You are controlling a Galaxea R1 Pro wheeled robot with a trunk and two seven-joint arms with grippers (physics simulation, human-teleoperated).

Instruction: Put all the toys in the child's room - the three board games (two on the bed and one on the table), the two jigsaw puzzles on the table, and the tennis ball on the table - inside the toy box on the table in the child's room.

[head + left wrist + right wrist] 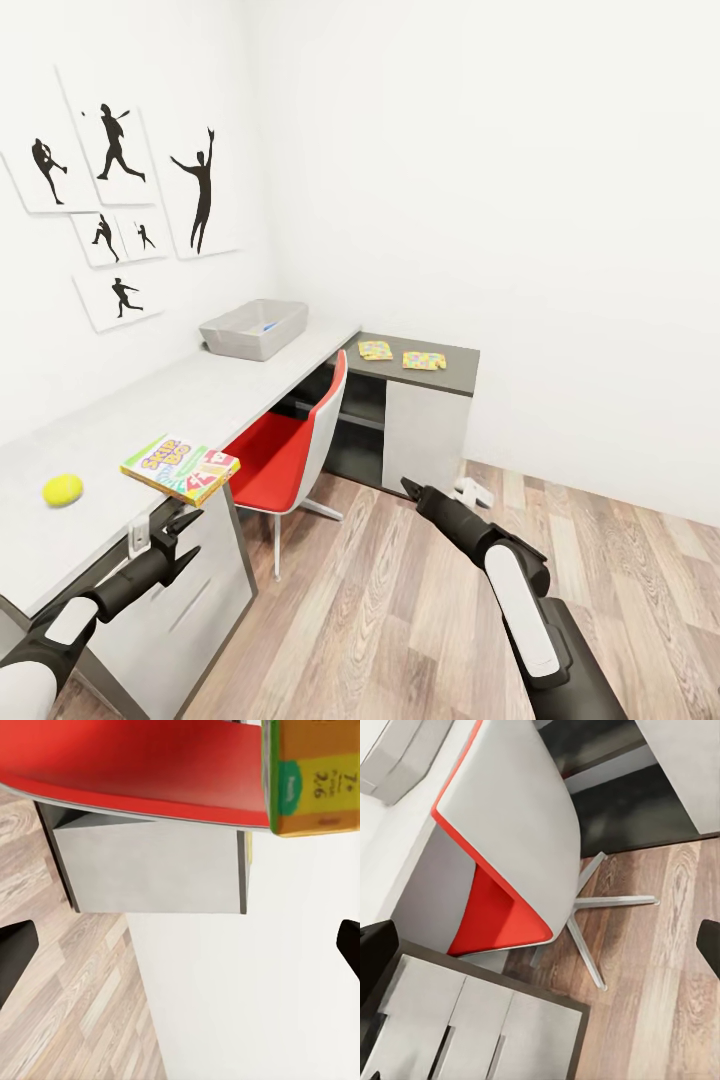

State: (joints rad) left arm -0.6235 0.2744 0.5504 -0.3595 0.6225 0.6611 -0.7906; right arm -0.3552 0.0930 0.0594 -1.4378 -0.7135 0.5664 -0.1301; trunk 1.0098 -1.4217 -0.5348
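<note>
Both pincers [183, 522] [408, 487] released, empty; toy box [252, 330] with small blue item inside.

Table [150, 400] carries ball [62, 489], Skip-Bo box [181, 468], toy box [253, 329]; puzzles [376, 350] on cabinet [445, 368].

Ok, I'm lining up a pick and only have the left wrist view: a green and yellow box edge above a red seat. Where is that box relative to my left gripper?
Observer: The flat green Skip-Bo board game box lies at the front edge of the long light grey desk, just beyond the open left gripper.
Operator: Any other toy close by?
Observer: A small yellow-green tennis ball rests on the desk to the left of that box, apart from it.
Operator: And the bin?
Observer: The light grey toy box with sloping sides stands at the desk's far end, near the room's corner.
</note>
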